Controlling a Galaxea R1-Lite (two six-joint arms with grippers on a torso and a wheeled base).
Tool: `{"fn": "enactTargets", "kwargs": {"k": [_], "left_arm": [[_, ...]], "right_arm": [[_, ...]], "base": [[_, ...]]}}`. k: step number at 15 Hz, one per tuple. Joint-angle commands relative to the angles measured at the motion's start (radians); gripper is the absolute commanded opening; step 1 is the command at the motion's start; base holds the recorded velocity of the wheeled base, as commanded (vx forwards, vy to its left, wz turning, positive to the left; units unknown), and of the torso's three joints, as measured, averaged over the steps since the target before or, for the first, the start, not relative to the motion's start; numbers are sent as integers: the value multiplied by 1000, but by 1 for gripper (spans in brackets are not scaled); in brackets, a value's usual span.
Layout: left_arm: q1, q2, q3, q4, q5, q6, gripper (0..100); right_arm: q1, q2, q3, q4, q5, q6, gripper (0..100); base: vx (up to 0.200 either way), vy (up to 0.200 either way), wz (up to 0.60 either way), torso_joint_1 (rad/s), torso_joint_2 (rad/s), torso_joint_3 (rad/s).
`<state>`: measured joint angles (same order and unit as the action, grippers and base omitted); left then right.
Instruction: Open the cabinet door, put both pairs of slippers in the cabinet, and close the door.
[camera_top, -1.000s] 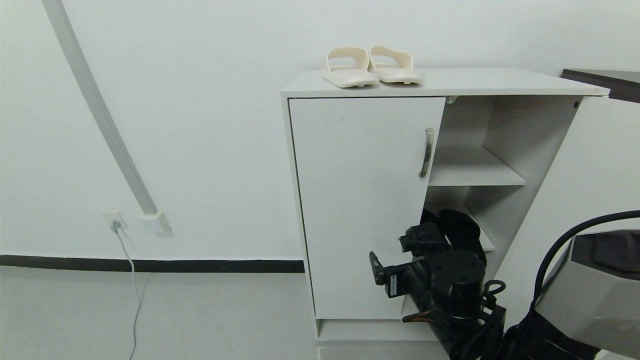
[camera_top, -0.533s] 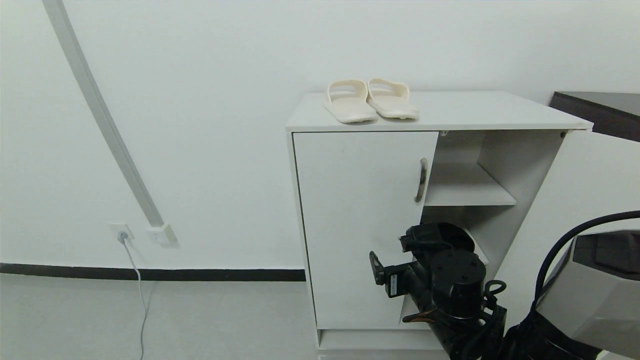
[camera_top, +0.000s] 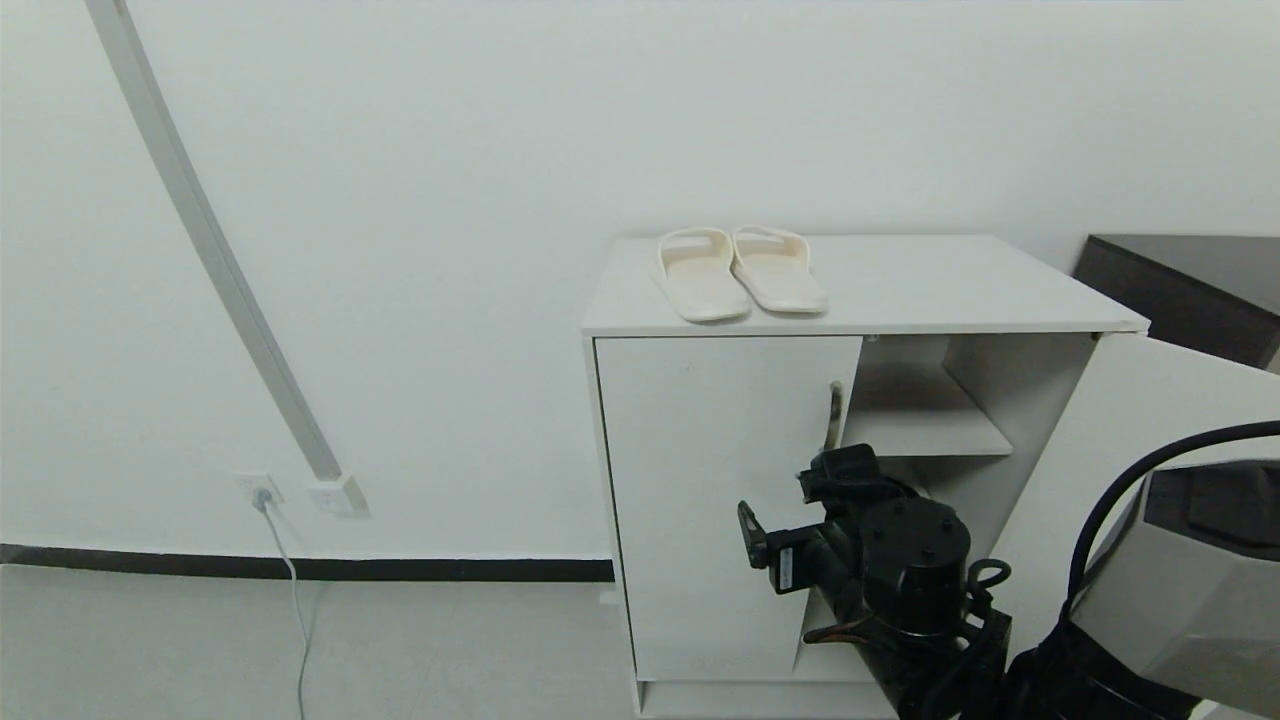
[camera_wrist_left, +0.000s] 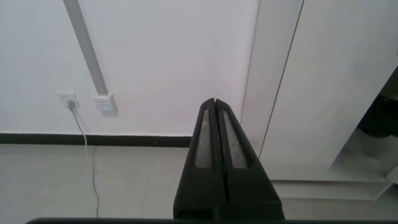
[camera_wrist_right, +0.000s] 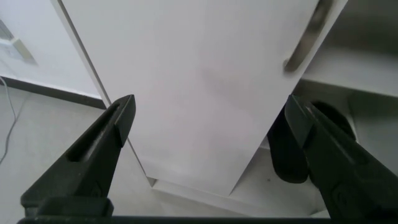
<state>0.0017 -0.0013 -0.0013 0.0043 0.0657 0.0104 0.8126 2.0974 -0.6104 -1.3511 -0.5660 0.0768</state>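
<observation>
Two cream slippers (camera_top: 700, 280) atop cabinet (camera_top: 950, 285) | right jaws spread, well below

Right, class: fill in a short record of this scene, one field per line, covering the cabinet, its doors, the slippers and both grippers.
cabinet: white, against the wall
left door: shut
right door: open
cream slippers: side by side on the cabinet top
black slipper: inside, below the shelf
left gripper: shut, empty
right gripper: open, empty, facing the left door near its handle
</observation>
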Motion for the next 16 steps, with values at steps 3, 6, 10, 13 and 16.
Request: {"fn": "enactTargets", "kwargs": {"k": [3, 6, 10, 13, 16], "left_arm": [[0, 1, 0, 0, 0, 0, 0], [0, 1, 0, 0, 0, 0, 0], [0, 1, 0, 0, 0, 0, 0], [0, 1, 0, 0, 0, 0, 0], [1, 1, 0, 0, 0, 0, 0]], "right_arm": [[2, 3, 8, -2, 0, 0, 100], [2, 3, 8, -2, 0, 0, 100], [2, 3, 8, 0, 0, -2, 100], [2, 4, 8, 0, 0, -2, 100], [2, 3, 8, 0, 0, -2, 100]], "base": [[0, 0, 0, 191, -499, -317], [0, 0, 0, 204, -520, -315], [0, 0, 0, 224, -548, -319], [0, 0, 0, 251, -580, -326], [0, 0, 0, 261, -582, -330]]}}
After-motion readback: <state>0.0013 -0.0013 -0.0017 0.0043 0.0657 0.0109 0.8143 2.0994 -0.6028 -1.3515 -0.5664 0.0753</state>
